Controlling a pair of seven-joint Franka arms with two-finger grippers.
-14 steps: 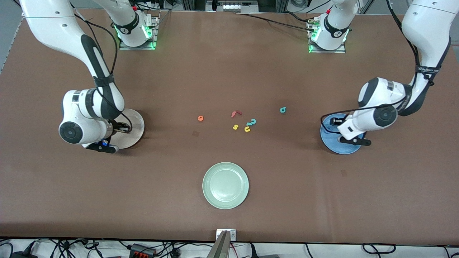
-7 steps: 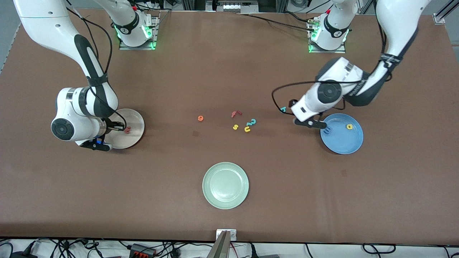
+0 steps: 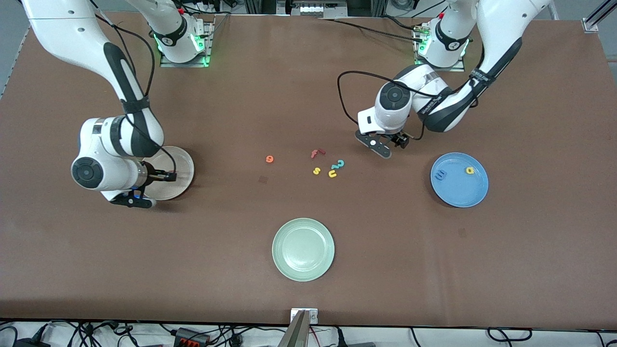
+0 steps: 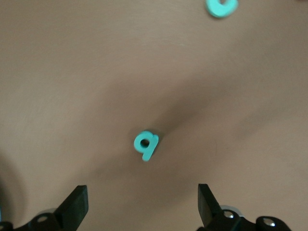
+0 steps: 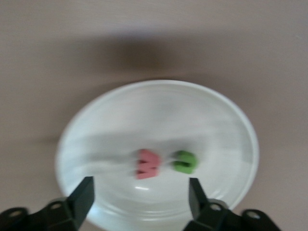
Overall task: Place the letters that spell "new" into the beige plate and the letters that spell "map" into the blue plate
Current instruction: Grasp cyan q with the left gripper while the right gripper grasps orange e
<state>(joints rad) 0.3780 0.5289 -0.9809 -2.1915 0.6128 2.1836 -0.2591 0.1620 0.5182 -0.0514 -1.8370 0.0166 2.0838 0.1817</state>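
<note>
Right end effector [image 5: 137,202] just spread open over beige plate [image 5: 226,120]: w [image 5: 147,164] dropped beside n [image 5: 185,161]. Left end effector [image 4: 142,207] left blue plate [image 3: 475,190], m and a inside; now empty, wide open over p [image 4: 146,144]. e [image 3: 269,158] on table.

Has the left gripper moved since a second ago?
Yes. The left gripper has left the blue plate and moved toward the table's middle; it is now over the teal p, fingers open.

teal p [image 4: 145,144] hidden in front view, beige plate [image 3: 185,166] half-covered
</note>
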